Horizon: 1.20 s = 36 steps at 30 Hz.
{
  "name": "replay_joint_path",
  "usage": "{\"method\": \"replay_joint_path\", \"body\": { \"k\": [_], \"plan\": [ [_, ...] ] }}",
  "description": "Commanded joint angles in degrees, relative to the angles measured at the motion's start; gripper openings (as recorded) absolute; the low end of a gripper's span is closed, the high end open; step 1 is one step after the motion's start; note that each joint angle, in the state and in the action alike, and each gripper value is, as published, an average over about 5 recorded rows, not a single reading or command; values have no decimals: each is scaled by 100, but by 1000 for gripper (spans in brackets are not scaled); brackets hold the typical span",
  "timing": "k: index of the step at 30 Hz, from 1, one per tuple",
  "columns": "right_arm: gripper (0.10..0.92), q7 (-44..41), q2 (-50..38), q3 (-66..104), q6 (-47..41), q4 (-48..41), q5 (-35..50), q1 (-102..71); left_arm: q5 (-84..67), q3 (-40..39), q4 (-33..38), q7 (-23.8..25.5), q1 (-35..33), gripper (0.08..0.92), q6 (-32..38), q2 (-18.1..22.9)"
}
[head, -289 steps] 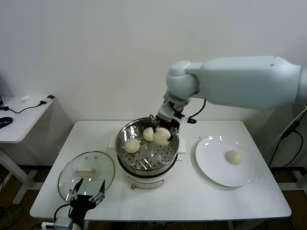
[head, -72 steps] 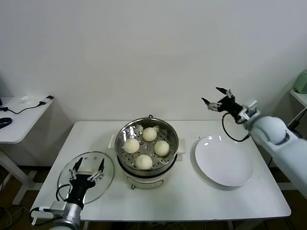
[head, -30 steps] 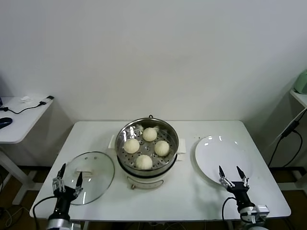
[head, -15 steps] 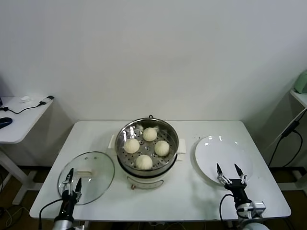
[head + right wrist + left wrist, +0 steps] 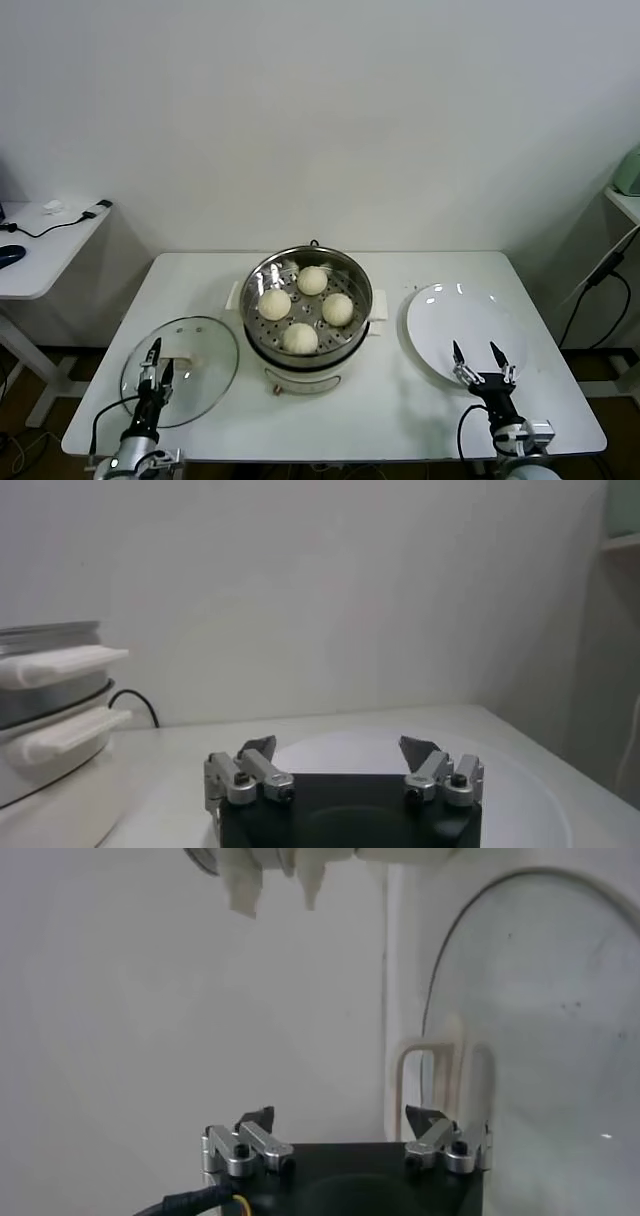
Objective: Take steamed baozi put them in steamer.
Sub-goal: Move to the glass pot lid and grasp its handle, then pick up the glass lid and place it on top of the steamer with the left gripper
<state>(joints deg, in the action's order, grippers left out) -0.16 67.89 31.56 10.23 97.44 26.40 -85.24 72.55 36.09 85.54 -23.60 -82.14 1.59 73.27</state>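
Stood near the middle of the white surface [image 5: 400,420]: the steamer [image 5: 307,345], its steel bowl open to the top, cream handles jutting to either side. Held all four steamed baozi [image 5: 337,309] on the perforated tray, spaced apart in a loose diamond and none seeming to touch the bowl's wall, though hard to be sure from the head view. Left a broad bare strip of surface between the steamer and the near edge, and another behind it toward the wall.

Lay flat to the steamer's left, close to the near left corner: a round glass lid [image 5: 195,355] with a white handle on top. Lay to the steamer's right, apart from it: a white plate [image 5: 465,325], with nothing on it.

Hung low at the near left edge, over the lid's near rim: the left tool [image 5: 153,361], tips spread and gripping nothing. Showed in the left wrist view as two dark tips [image 5: 348,1121] wide apart, with the lid's handle and glass ahead of them.

Hung low at the near right edge, at the plate's near rim: the right tool [image 5: 480,363], likewise spread wide and holding nothing. Showed in the right wrist view as parted tips [image 5: 340,750] just above the plate, with the steamer's handle off to one side.
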Motion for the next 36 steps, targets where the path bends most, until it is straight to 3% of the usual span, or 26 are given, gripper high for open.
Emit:
{"method": "replay_joint_path", "body": {
  "k": [1, 11, 27, 32, 36],
  "plan": [
    [823, 39, 5, -9, -13, 38, -30, 31, -10, -52, -695, -47, 434, 823, 87, -207],
    [823, 80, 65, -105, -14, 5, -158, 79, -105, -70, -791, -92, 432, 798, 175, -215],
    [823, 107, 89, -152, -12, 24, -174, 115, -189, -59, -917, -236, 517, 351, 386, -232],
    [823, 108, 94, -146, -16, 76, -200, 86, -643, 11, -220, 64, 272, 204, 301, -268],
    [823, 120, 84, -126, -41, 148, -239, 58, -1276, 194, 689, 455, -29, 143, 106, -398]
  ]
}}
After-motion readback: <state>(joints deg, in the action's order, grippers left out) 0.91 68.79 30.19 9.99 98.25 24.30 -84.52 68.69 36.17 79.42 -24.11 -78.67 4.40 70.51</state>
